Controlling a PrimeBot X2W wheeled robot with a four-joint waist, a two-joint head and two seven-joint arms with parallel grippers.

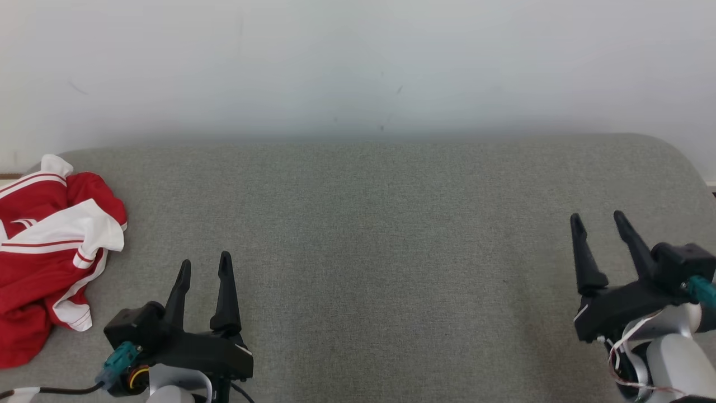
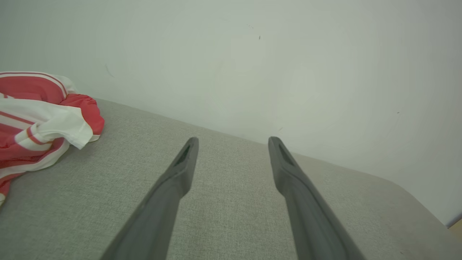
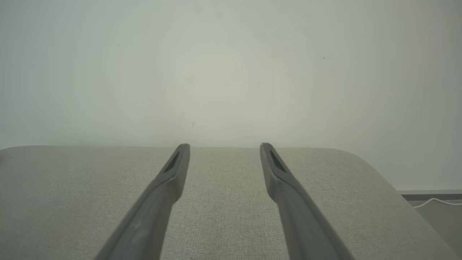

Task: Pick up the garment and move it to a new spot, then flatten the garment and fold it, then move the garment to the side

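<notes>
A crumpled red garment (image 1: 45, 252) with white stripes and trim lies bunched at the far left of the grey fabric surface (image 1: 380, 235). The left wrist view shows the garment (image 2: 39, 122) at its left edge. My left gripper (image 1: 205, 263) hovers open near the front, a short way right of the garment and apart from it, with nothing between its fingers. The left gripper (image 2: 232, 141) shows its jaws spread over bare fabric. My right gripper (image 1: 597, 217) stands open at the far right, and the right gripper (image 3: 224, 146) holds nothing.
A pale wall (image 1: 358, 61) rises straight behind the surface. The surface's right end is rounded (image 3: 364, 162), with floor and a white cable (image 3: 433, 201) beyond it. Bare fabric stretches between the two grippers.
</notes>
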